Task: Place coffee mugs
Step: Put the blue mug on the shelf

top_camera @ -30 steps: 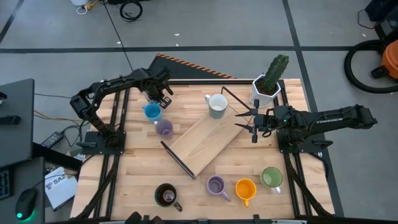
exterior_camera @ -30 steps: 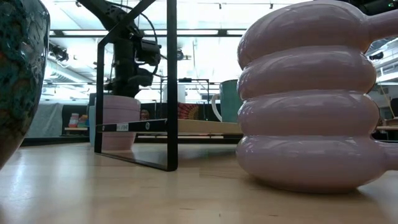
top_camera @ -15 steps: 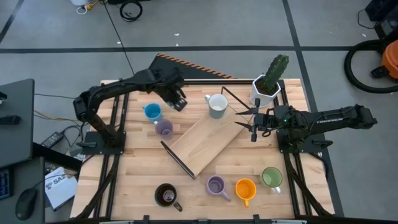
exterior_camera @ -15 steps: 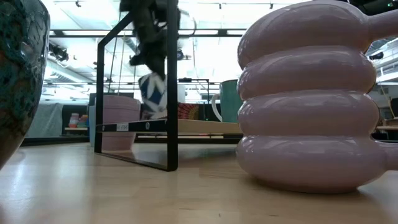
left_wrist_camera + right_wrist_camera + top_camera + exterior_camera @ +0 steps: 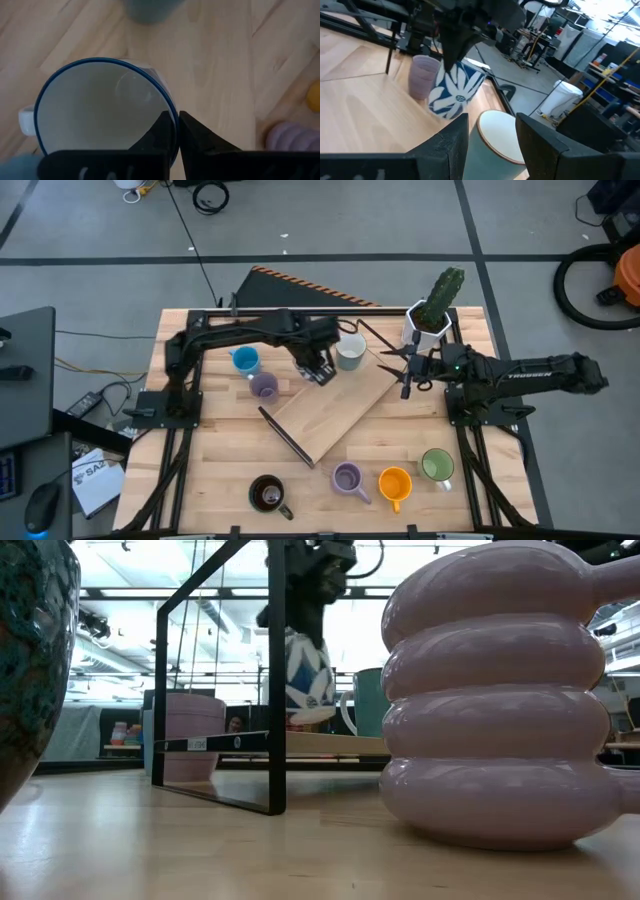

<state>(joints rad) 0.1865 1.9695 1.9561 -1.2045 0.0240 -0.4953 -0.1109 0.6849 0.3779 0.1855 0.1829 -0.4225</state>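
Two arms work over the counter (image 5: 210, 470), and only the left has travelled: a second ago it was back by the blue mug (image 5: 243, 360), half a second ago it was midway, and now its left gripper (image 5: 318, 368) hangs above the raised wooden board (image 5: 335, 402), just beside the pale grey mug (image 5: 350, 351). It is pinched shut on the rim of a white mug with a blue flower pattern (image 5: 308, 675), carried clear of the board and tilted in the low view; the left wrist view shows the blue-edged rim (image 5: 107, 107) between the closed fingers (image 5: 200, 145). The right gripper (image 5: 406, 375) has shifted slightly toward the cactus pot (image 5: 424, 326); its fingers (image 5: 542, 140) stand apart, holding nothing. A lilac mug (image 5: 263, 387) sits near the blue one. Along the near edge stand a dark mug (image 5: 267, 494), another lilac (image 5: 347, 478), an orange (image 5: 395, 483) and a green (image 5: 437, 466). White lettering on the right arm is too small to read.
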